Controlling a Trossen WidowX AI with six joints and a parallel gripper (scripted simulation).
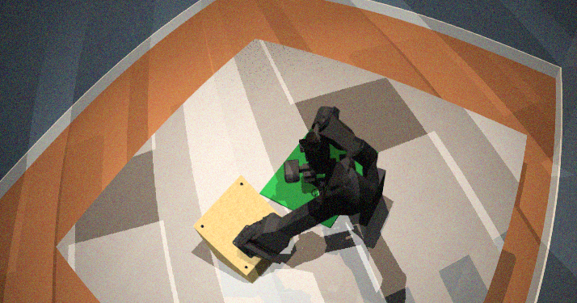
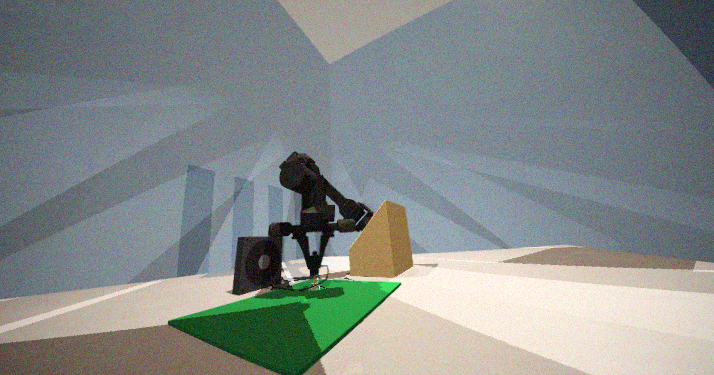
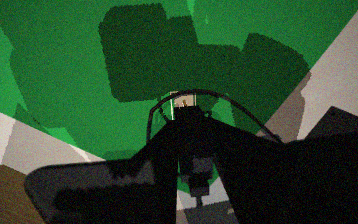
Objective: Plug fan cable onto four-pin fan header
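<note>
The green board [image 1: 283, 188] [image 2: 280, 328] [image 3: 55, 75] lies flat on the table. The small pale four-pin header [image 3: 186, 99] [image 2: 314, 288] shows just beyond my fingertips. My gripper [image 3: 189, 125] [image 2: 313, 272] [image 1: 316, 190] points straight down over it and is shut on the dark plug [image 3: 190, 116]. The plug is at the header; I cannot tell how deep it sits. The thin dark cable [image 3: 198, 91] arcs around the plug and runs off to the right. The black fan [image 2: 257, 265] [image 1: 380, 180] stands upright at the board's edge.
A tan block [image 1: 230, 216] [image 2: 382, 245] stands beside the board and carries the arm's base. An orange band [image 1: 182, 59] rings the pale patterned table.
</note>
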